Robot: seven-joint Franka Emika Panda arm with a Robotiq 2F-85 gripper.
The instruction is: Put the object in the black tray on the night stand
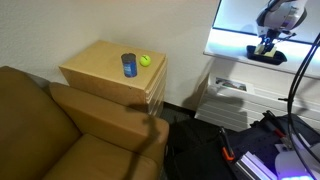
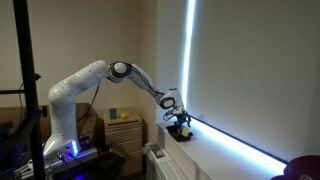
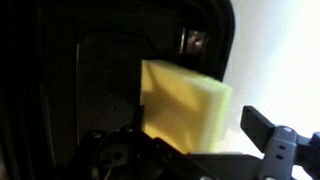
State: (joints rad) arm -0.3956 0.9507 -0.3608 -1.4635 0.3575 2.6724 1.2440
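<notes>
The pale yellow-green object [image 3: 180, 95] lies in the black tray [image 3: 100, 70] and fills the middle of the wrist view. My gripper [image 3: 185, 135] is open and straddles the object, with a small gap showing between it and the right finger. In both exterior views the gripper [image 1: 265, 44] [image 2: 178, 121] is down at the black tray [image 1: 268, 56] [image 2: 181, 134] on the bright window ledge; the object is visible there. The light wooden night stand [image 1: 100, 72] [image 2: 124, 130] stands far from the gripper, beside the sofa.
A blue can [image 1: 129, 65] and a round yellow-green ball [image 1: 145, 60] stand on the night stand's top. The brown sofa [image 1: 60, 130] is next to it. A white radiator [image 1: 225, 95] sits under the ledge. Cables and the robot base [image 2: 65, 150] are on a raised stand.
</notes>
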